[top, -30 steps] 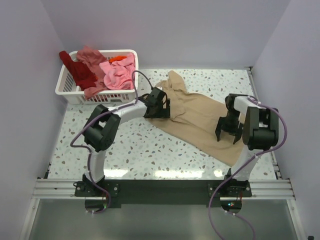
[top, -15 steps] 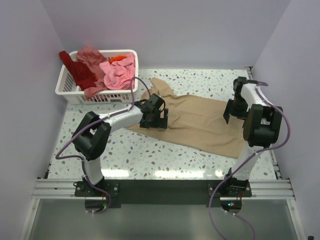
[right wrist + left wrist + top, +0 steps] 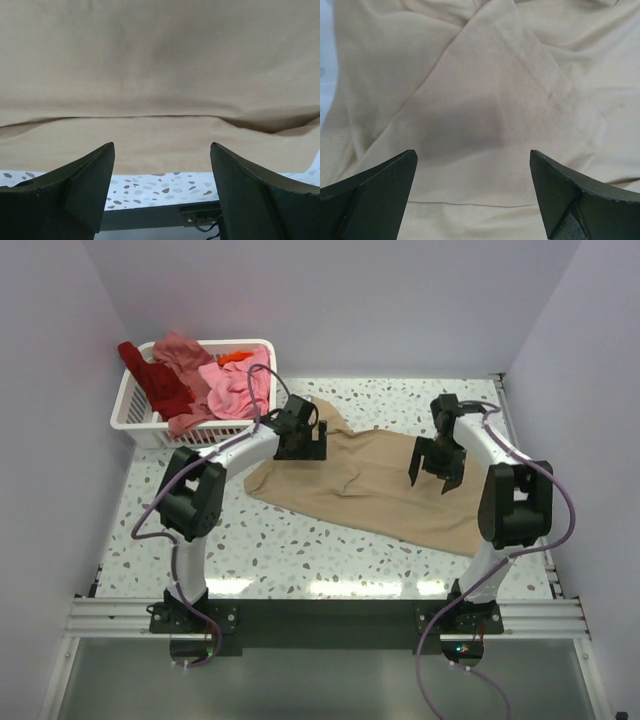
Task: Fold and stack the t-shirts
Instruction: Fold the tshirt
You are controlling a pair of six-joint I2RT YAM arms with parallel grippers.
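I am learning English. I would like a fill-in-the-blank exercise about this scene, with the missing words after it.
Of the tan t-shirt and the pink t-shirt, only the ____ one lies in the white basket.
The basket stands at the far ____ corner of the speckled table.
The left claw and the right claw are both ____, holding nothing.
Missing words: pink; left; open.

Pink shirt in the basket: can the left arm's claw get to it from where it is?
Probably yes. The left claw is open and empty over the tan shirt, close beside the basket, and the pink shirt lies on top, with nothing covering it.
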